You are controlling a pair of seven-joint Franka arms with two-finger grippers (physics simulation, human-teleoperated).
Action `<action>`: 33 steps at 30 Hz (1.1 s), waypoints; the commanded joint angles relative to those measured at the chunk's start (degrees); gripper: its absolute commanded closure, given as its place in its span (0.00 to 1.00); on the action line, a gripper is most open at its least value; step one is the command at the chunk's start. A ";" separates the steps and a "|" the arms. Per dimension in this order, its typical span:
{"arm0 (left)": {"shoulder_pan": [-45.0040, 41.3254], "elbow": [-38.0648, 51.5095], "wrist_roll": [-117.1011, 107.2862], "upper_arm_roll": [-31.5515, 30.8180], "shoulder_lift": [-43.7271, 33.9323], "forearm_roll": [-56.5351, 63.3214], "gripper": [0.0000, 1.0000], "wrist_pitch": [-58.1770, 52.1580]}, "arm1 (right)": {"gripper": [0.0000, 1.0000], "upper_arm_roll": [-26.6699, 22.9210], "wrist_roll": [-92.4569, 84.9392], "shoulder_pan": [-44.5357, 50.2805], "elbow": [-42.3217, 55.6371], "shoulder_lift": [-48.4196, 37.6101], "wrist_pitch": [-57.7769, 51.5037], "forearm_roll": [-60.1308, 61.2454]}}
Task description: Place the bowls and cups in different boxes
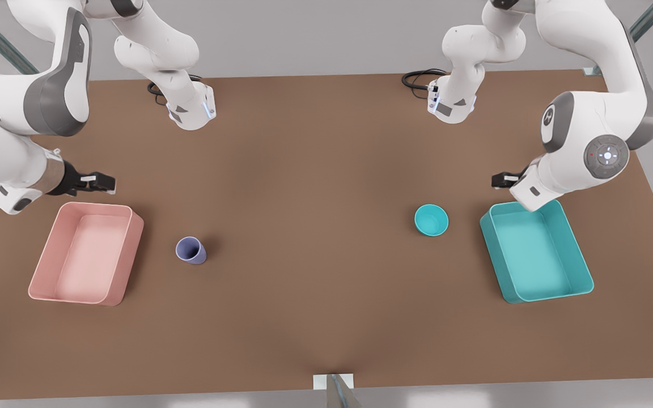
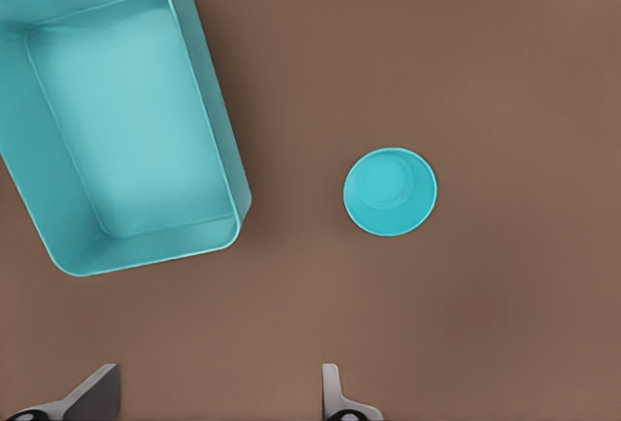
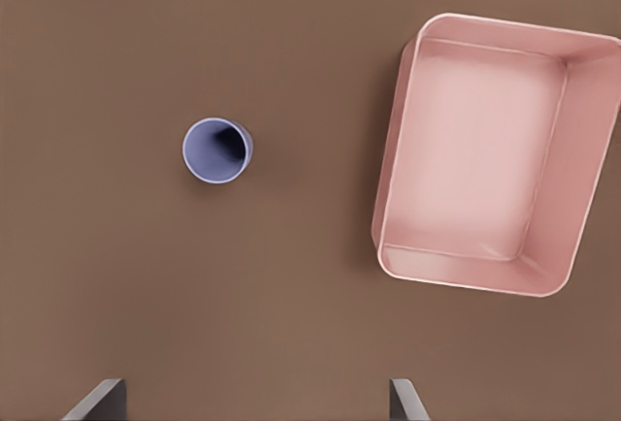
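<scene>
Front view: nothing is sorted yet. The cup [image 1: 191, 250] stands on the table [image 1: 315, 238] beside the empty pink box [image 1: 85, 253]; the bowl [image 1: 431, 220] sits left of the empty teal box [image 1: 536, 252]. The left gripper [image 1: 502, 180] and right gripper [image 1: 100, 182] hover with fingers apart.

On the bench [image 1: 326, 317] I count one teal bowl [image 1: 431, 220], one lavender cup [image 1: 190, 250], and two boxes: one pale pink box [image 1: 49, 266] and one teal box [image 1: 579, 255]. Two white arms reach over it, each with one end effector.
</scene>
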 commanded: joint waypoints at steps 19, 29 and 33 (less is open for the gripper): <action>-17.19 -29.83 -10.30 -0.69 8.49 10.14 0.00 46.82 | 0.00 0.12 5.79 6.43 -13.65 18.14 37.67 0.95; -18.86 -29.65 -10.38 -0.69 15.96 10.23 0.00 49.28 | 0.00 0.12 5.87 4.94 -23.76 17.52 45.49 1.12; -18.69 -29.56 -10.30 -0.69 16.93 10.41 0.41 50.86 | 0.00 0.12 5.88 4.94 -24.55 19.37 46.72 1.74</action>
